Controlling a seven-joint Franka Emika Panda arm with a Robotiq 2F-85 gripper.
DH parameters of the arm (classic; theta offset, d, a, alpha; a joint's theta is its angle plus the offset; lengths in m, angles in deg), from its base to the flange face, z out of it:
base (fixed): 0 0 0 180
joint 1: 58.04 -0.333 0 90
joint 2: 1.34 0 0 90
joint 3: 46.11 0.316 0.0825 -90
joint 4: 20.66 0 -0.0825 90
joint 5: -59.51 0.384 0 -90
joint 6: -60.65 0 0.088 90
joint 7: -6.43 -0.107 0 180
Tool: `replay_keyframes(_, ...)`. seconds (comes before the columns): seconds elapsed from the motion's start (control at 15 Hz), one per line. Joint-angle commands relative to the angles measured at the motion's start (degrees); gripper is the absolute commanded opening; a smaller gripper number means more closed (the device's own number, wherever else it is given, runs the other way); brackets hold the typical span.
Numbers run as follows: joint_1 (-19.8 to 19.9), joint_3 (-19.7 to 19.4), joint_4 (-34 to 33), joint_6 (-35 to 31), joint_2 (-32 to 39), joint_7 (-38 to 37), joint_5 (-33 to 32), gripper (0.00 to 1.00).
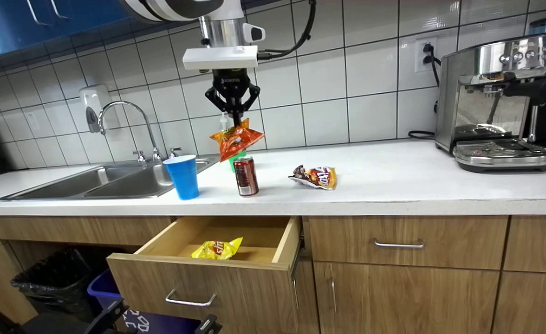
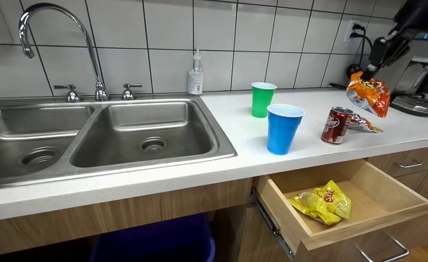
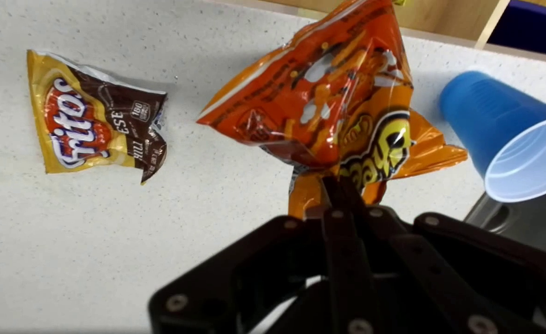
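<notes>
In an exterior view the black gripper [image 1: 237, 121] is clamped on a shiny orange-red plastic Cheetos bag [image 1: 239, 144], up above the white desk [image 1: 384, 181]. Also in an exterior view, crumpled yellow plastic bag [image 2: 323, 203] in the open wooden drawer [image 2: 376, 191]. Wrist view: brown-and-gold Fritos bag [image 3: 89, 121] just lying on the desk.

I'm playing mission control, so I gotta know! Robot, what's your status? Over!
Tool clamped on orange Cheetos bag, held above counter. Red can and blue cup standing nearby, might get bumped if it swings low. Over.
</notes>
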Motion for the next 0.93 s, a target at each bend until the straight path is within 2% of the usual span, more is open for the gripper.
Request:
replay_keyframes(0.0, -1.6, -1.0, 3.73, 0.8, -3.36, 3.33, -1.07, 0.0)
replay_keyframes(0.87, -5.06, -0.08, 9.17, -0.82, -0.73, 5.95, -7.0, 0.0)
